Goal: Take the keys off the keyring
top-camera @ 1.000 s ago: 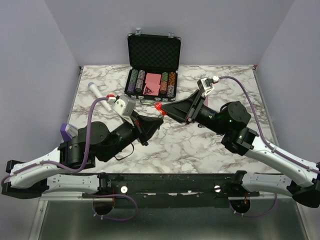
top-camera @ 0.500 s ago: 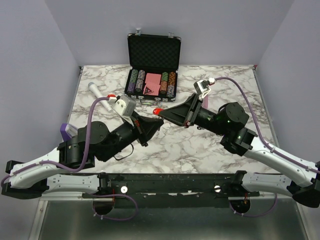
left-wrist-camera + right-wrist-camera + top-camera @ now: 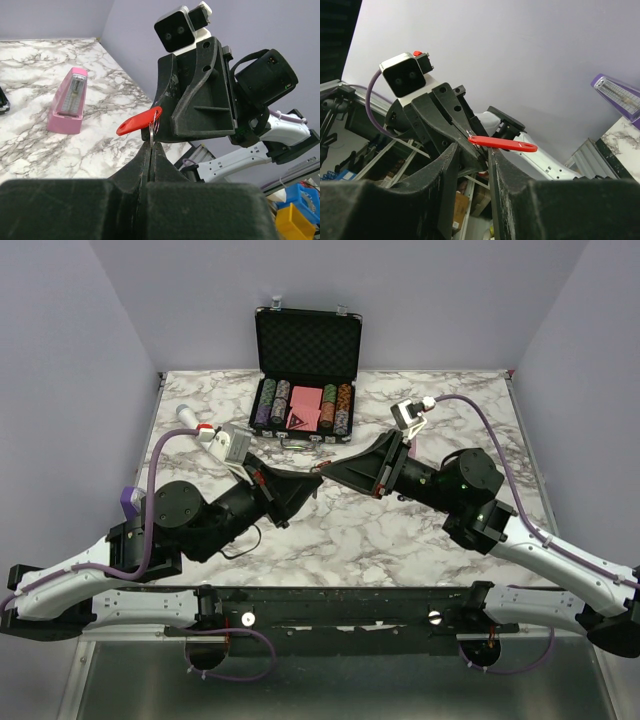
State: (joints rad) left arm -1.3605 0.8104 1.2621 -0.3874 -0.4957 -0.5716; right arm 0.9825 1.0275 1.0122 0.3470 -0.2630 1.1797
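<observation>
We are clamping the left gripper tight on the keys, mostly hidden in its jaws; the red keyring is sticking out just above. We are judging a slow, straight pull apart safest. The right gripper is standing narrow; its grip we cannot tell

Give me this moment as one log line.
left gripper: shut on silver ring | right gripper: at red tag, grip unclear | ring and tag joined, midair

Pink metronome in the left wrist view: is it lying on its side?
No, the pink metronome stands upright on the marble table.
</observation>
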